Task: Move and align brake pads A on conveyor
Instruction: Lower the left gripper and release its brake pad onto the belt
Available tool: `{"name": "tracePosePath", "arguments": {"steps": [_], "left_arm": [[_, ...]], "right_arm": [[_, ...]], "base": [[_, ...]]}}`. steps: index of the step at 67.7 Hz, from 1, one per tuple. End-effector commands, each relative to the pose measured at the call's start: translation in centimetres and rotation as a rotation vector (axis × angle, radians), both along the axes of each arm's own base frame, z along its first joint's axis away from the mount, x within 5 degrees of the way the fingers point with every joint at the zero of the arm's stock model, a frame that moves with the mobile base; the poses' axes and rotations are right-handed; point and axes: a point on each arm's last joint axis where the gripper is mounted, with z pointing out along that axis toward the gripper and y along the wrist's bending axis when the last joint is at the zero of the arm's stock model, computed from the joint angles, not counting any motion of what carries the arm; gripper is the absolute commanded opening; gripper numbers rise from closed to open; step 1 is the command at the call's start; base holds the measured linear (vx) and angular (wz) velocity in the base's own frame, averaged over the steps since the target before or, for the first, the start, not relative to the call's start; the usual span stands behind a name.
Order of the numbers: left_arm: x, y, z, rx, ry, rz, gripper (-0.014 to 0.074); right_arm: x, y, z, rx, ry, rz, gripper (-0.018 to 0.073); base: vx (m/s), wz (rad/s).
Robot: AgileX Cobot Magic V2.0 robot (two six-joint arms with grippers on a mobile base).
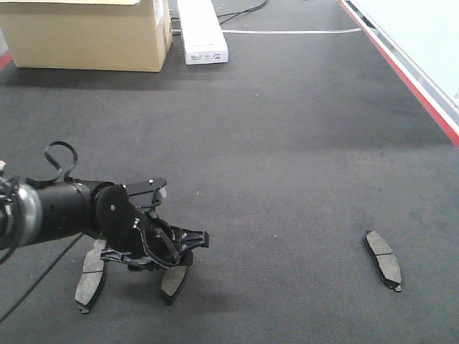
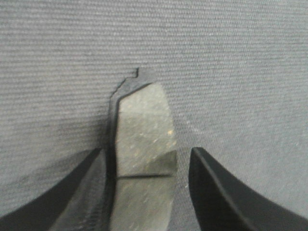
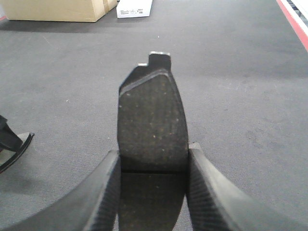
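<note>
Black left claw (image 1: 168,251) spread low over a brake pad (image 2: 144,144), right claw (image 3: 154,192) pinching another pad (image 3: 153,125).

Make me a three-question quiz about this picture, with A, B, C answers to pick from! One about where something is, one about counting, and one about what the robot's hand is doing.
1. In the front view, where is the cardboard box?
A. Far left corner
B. Near right corner
C. Under the arm

2. How many brake pads lie on the conveyor in the front view?
A. One
B. Three
C. Six

3. What is the right gripper doing?
A. Wide open and empty
B. Shut on a brake pad
C. Holding the box

Answers:
1. A, the box sits at the top left of the front view.
2. B, two lie by the arm and one lies off to the right.
3. B, the right wrist view shows both fingers pressed against the pad's sides.
</note>
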Motion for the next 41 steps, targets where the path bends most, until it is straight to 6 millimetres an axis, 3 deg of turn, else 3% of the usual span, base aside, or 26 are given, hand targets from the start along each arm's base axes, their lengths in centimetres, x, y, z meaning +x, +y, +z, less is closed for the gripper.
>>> {"name": "tracePosePath", "arguments": {"steps": [1, 22, 41], "left_arm": [[0.0, 0.1, 4.3, -0.048, -0.147, -0.008, 0.0395], [-2.0, 1.8, 10.8, -0.024, -0.367, -0.078, 0.0395], [-6.9, 5.2, 18.3, 0.005, -0.621, -0.12, 0.0394]], "right_arm": [[0.2, 0.2, 1.7, 0.006, -0.112, 0.022, -0.0004], [0.2, 0.2, 1.7, 0.006, -0.112, 0.022, -0.0004], [0.2, 0.2, 1.7, 0.006, -0.112, 0.022, -0.0004]], "base": [[0.0, 0.0], [0.0, 0.0], [0.0, 0.0]]}}
